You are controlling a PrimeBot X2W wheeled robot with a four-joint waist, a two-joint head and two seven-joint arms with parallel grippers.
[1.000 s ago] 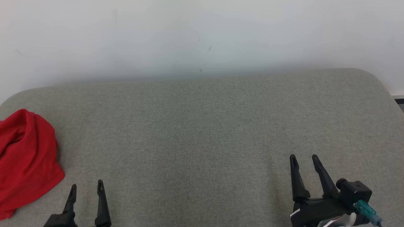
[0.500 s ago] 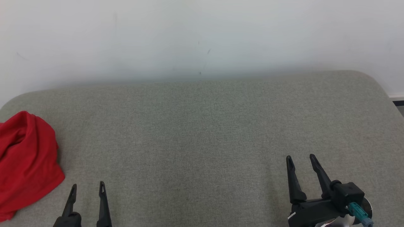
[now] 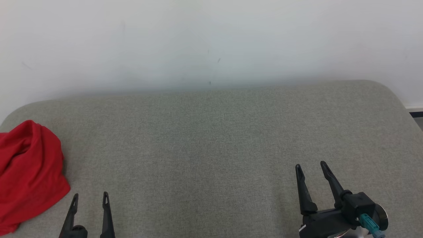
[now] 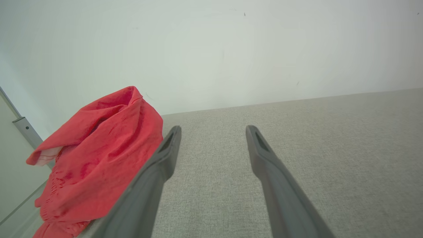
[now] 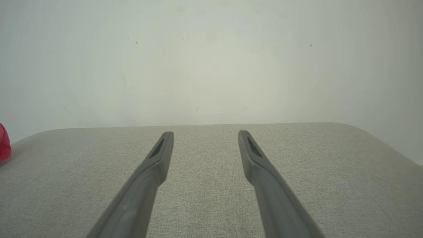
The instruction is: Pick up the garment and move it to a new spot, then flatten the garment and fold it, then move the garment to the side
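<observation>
Here, left hand [image 3: 91, 195] and right hand [image 3: 310, 164] wide, empty; garment [image 3: 29, 175] apparently heaped near the left

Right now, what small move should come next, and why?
Probably swing the left gripper leftward to the red garment: its jaws stand open and empty, and the garment lies crumpled at the grey cushion's left end, far from the right gripper.

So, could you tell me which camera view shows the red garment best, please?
The left wrist view: the red garment is large there, folds and creases plain. The head view shows it smaller, cut by the left edge; the right wrist view catches a sliver at its left edge.
</observation>
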